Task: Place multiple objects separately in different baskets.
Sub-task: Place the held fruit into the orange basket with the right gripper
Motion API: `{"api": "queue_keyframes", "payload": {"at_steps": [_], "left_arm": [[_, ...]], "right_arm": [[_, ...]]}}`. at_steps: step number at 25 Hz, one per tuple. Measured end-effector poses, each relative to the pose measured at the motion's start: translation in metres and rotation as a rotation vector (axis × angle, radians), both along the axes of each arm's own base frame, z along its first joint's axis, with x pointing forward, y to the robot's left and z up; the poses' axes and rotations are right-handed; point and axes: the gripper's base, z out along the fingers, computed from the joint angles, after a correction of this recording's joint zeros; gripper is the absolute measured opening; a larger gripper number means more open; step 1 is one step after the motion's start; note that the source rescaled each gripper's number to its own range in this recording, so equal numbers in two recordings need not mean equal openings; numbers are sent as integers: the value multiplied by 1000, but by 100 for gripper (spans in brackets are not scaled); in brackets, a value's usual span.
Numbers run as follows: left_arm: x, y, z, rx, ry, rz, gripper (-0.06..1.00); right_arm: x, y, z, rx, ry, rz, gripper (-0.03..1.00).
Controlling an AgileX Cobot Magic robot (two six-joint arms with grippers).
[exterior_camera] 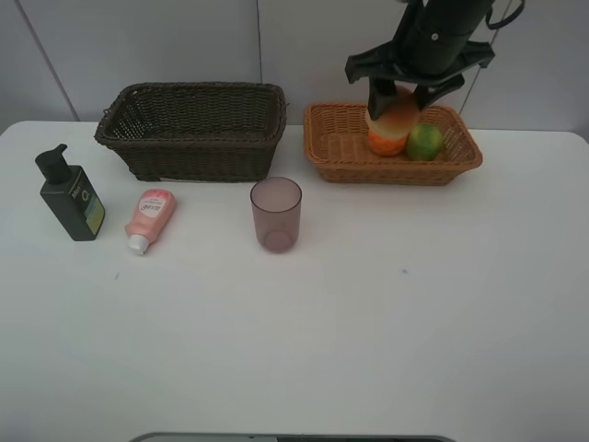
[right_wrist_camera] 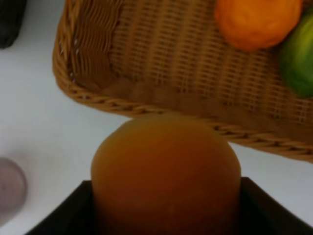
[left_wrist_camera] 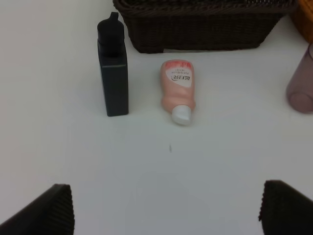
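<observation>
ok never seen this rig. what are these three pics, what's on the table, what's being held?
It is a two-armed robot. One picture is from a high camera; the others look out from each arm's wrist. The right gripper holds a round fruit over the tan basket, which already holds an orange and a green citrus. The left gripper is open and empty above the table. On the table: dark basket, pump bottle, pink tube, purple cup.

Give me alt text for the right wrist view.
The right gripper holds a red-orange round fruit above the near rim of the light tan basket, where an orange and a green citrus already lie.
</observation>
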Motion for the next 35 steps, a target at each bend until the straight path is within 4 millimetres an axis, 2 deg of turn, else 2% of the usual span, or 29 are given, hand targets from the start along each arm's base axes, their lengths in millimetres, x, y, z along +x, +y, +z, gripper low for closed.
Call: {"api": "queue_keyframes", "payload": {"at_steps": [3, 10, 15, 20, 28, 30, 35], "left_arm": [[0, 0, 0, 0, 0, 0, 98], [0, 0, 0, 0, 0, 0, 98], [0, 0, 0, 0, 0, 0, 98], [0, 0, 0, 0, 0, 0, 98], [0, 0, 0, 0, 0, 0, 98], [0, 0, 0, 0, 0, 0, 98], [0, 0, 0, 0, 0, 0, 98]], "right_arm": [[15, -2, -12, 8, -2, -33, 0], [59, 16, -34, 18, -25, -36, 0], [84, 26, -62, 5, -40, -24, 0], [95, 31, -86, 19, -62, -8, 0], [96, 33, -89, 36, -71, -27, 0], [96, 32, -89, 35, -71, -27, 6], [96, 32, -89, 29, -59, -30, 38]]}}
